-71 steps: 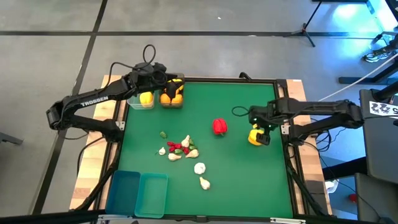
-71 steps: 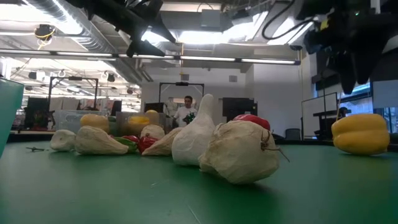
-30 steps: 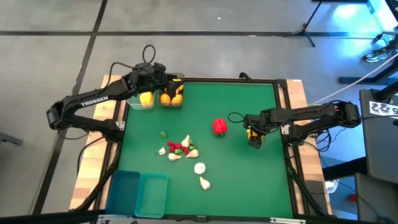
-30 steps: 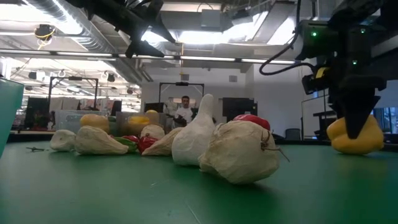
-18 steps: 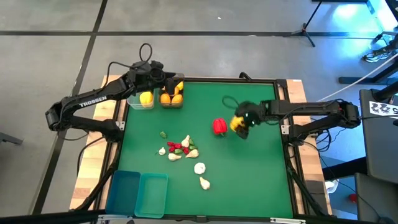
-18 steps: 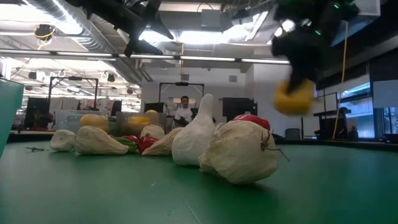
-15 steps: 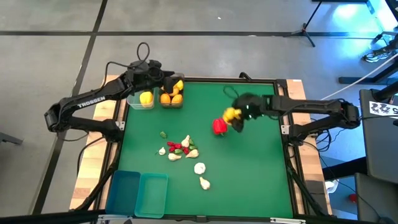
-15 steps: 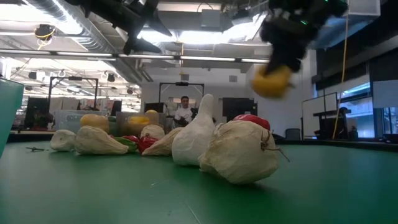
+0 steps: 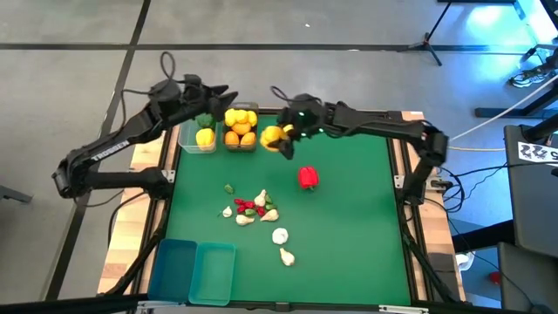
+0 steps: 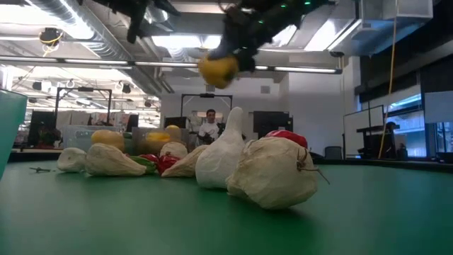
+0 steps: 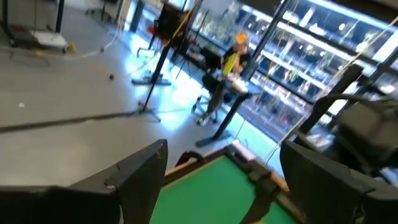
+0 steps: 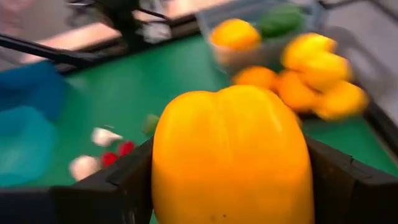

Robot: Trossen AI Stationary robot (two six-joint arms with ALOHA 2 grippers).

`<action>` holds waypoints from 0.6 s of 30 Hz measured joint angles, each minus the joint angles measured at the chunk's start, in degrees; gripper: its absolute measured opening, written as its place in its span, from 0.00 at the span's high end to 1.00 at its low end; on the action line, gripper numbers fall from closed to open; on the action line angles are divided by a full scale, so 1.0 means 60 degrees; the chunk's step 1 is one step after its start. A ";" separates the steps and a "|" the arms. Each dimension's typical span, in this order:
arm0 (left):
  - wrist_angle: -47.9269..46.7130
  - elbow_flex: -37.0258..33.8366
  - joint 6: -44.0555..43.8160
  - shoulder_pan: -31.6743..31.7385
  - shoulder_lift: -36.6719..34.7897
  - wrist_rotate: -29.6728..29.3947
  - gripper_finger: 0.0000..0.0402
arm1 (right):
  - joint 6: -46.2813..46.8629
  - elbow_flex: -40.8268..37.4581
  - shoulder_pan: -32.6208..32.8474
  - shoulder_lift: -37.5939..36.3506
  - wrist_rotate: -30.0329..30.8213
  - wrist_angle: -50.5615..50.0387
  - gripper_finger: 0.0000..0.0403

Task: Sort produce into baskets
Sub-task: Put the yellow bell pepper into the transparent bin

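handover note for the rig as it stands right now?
Right claw: shut on yellow pepper, in the air beside the two clear bins at the far left corner.
Left claw: open, empty, above those bins.
Done: clear bins hold citrus plus a yellow and a green piece.
Left: red pepper mid-mat; garlic and chilies in a cluster; teal bins at the near left look empty.

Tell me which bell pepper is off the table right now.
The yellow pepper, gripped in the right gripper near the clear bins. The red pepper lies on the mat, and a green one sits in a bin.
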 joint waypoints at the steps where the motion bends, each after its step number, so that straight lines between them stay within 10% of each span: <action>1: -0.0006 0.0000 0.0055 -0.0006 -0.0168 -0.0001 0.24 | -0.0011 0.0326 0.0063 0.0233 -0.0408 -0.0011 0.27; 18: -0.0393 0.0000 -0.0147 0.0244 -0.2158 -0.0007 0.24 | -0.1542 0.3075 0.4034 0.3198 -0.1816 0.1450 0.27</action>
